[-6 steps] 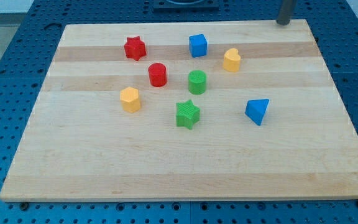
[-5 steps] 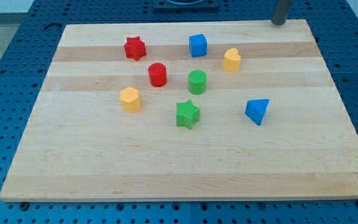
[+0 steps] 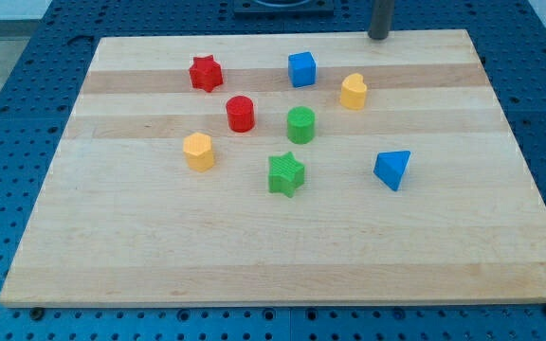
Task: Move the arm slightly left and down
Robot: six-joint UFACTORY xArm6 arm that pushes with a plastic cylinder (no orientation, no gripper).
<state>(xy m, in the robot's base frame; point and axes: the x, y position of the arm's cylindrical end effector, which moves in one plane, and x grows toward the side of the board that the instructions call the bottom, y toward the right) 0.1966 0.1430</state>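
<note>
My tip [image 3: 379, 36] has shifted left

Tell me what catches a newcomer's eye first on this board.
A loose cluster of bright blocks sits above the middle of the wooden board: the red star at its top left, the blue triangular block alone at the right. My tip stands at the view's top edge, above the yellow heart, touching nothing.

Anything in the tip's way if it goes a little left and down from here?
Nothing visible. My tip sits at the board's top edge; the nearest blocks, yellow heart and blue cube, lie farther down-left, apart from it.
</note>
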